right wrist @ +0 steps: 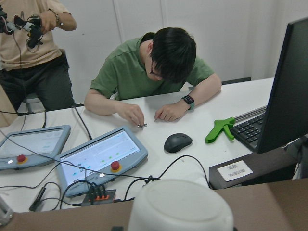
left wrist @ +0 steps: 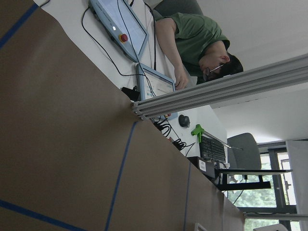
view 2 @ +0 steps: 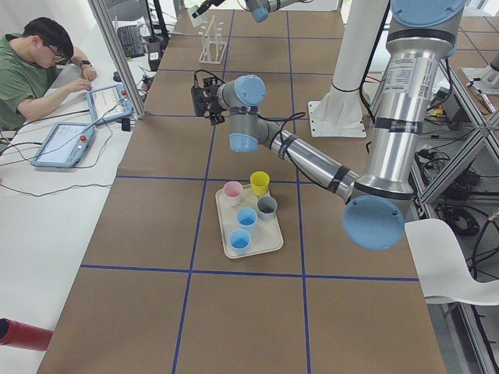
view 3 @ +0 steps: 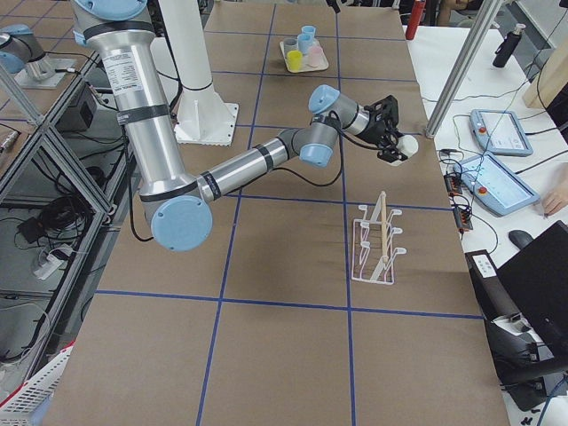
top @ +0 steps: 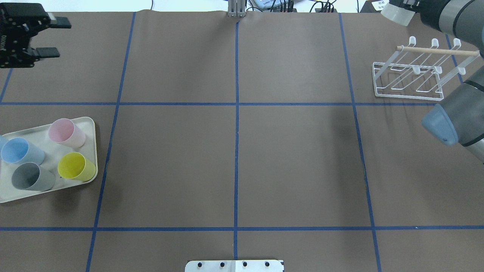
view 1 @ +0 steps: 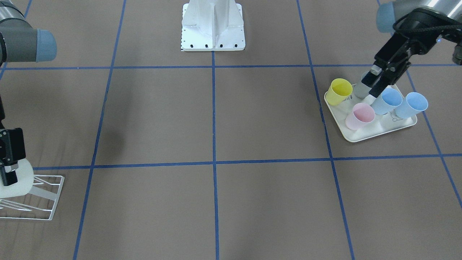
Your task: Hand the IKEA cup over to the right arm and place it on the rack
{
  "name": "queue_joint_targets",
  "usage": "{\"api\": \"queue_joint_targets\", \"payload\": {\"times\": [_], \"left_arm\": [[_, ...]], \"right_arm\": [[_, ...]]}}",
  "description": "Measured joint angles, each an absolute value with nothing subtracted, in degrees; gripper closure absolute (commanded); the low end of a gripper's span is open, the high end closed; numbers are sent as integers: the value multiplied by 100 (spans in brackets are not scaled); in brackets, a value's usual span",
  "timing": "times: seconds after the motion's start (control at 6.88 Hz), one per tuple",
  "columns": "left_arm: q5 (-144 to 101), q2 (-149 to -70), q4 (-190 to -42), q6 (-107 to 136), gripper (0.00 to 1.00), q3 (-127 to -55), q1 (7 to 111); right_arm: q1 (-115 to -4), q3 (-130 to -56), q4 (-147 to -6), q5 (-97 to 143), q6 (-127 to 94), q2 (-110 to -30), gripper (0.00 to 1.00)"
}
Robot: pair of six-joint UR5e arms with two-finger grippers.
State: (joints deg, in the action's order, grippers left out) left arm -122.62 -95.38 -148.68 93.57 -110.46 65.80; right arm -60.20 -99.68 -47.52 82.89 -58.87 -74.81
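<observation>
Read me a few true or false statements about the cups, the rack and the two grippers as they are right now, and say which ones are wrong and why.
1. The right gripper holds a white cup. True.
2. A cup sits on the rack. False: its prongs are bare, and the white cup is in the air beside it.
3. The left gripper has its jaws open with nothing between them. True.
4. The tray holds two yellow cups. False: there is one yellow cup, along with a pink cup, a grey cup and two blue cups.
</observation>
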Motion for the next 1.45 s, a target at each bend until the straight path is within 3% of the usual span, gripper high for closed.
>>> {"api": "queue_joint_targets", "payload": {"times": [0.44,0.87,1.45], "left_arm": [[-13077,-8810,-14556,7810,1,-11041,7288],[-13129,-8697,-14521,7626,1,-11059,7336],[-13133,-8678,-14519,7620,1,-11051,7331]], "right_arm": [[-6839,-9181,-4597,7883,-4461,-7517,100],[-6997,-7818,-2970,7896,-4210,-7549,100],[-6801,-7362,-2245,7932,-4220,-7733,100]]}}
